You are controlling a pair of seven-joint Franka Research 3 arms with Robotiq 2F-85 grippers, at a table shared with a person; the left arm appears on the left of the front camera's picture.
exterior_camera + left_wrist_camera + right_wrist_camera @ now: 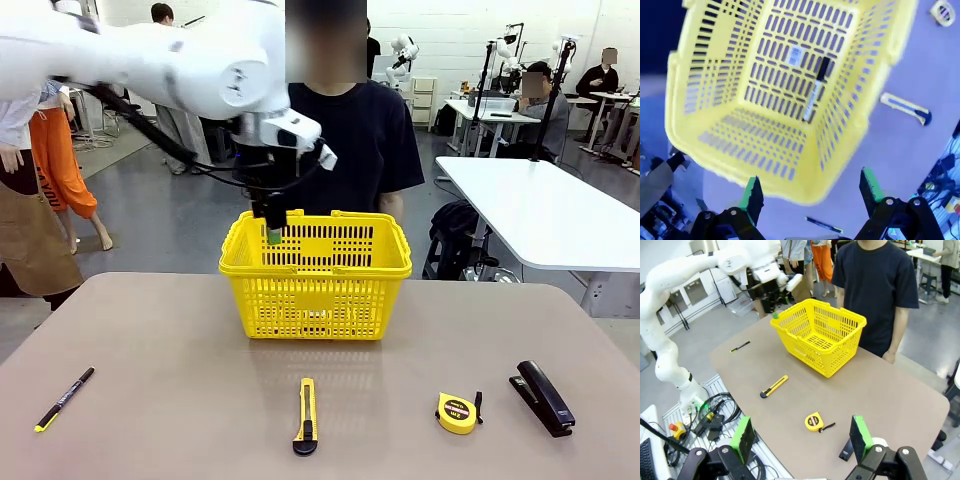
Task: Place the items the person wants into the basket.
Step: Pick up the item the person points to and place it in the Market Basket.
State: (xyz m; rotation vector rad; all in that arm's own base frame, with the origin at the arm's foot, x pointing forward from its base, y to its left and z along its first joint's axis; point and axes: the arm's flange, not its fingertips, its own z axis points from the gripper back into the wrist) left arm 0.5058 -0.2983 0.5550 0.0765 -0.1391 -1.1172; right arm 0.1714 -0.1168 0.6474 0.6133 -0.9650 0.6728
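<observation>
Left wrist view: left end effector (810, 184) spread, empty, above basket (715, 60); marker (816, 90) on basket floor, frame centre. Front view: knife (306, 415), tape measure (456, 412) on counter (180, 340), lower frame. Right end effector (801, 432) spread.

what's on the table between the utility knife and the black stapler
The yellow tape measure lies between the utility knife and the stapler, in the front view.
</observation>
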